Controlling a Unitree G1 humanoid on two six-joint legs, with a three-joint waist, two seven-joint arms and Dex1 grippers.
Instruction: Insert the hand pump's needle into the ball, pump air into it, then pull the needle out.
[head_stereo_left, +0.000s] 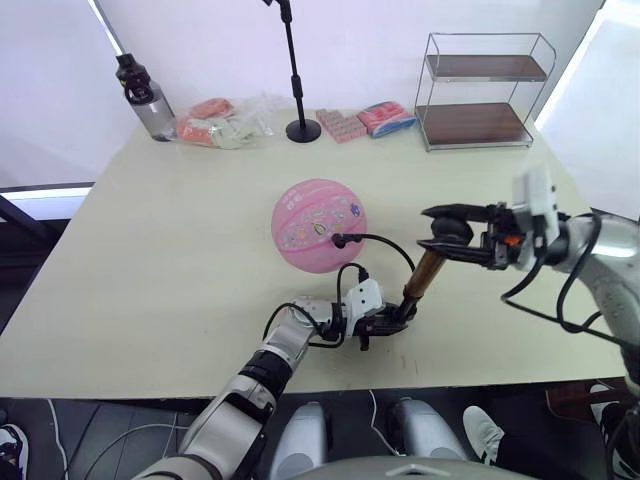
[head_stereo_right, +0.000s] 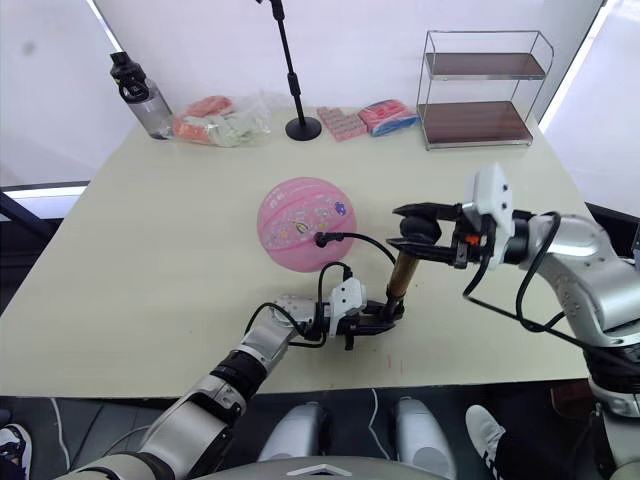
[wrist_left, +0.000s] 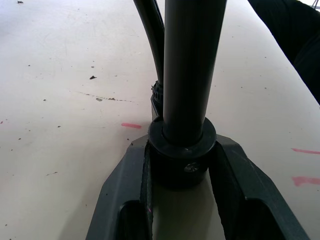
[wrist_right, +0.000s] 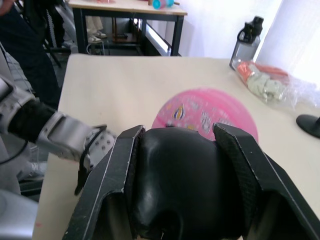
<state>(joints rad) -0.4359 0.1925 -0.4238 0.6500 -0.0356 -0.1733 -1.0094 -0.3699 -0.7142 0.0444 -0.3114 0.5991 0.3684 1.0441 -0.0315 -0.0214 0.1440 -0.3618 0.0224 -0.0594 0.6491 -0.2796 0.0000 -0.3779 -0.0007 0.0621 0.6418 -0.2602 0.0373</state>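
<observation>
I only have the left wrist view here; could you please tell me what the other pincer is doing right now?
Observer: The right pincer is shut on the hand pump's black T-handle.
Operator: Thank you. Is the hose connected to the ball?
Observer: Yes, the hose tip sits against the sticker face of the ball; the needle itself is too small to make out.
Operator: And how does the pump stand?
Observer: Tilted, its base on the table in the left pincer.

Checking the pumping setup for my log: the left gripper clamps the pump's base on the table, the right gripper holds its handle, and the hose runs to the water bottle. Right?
Not quite. In the left eye view the hose runs to the ball, not the water bottle. The left gripper does clamp the pump's base; the right gripper holds its handle.
</observation>
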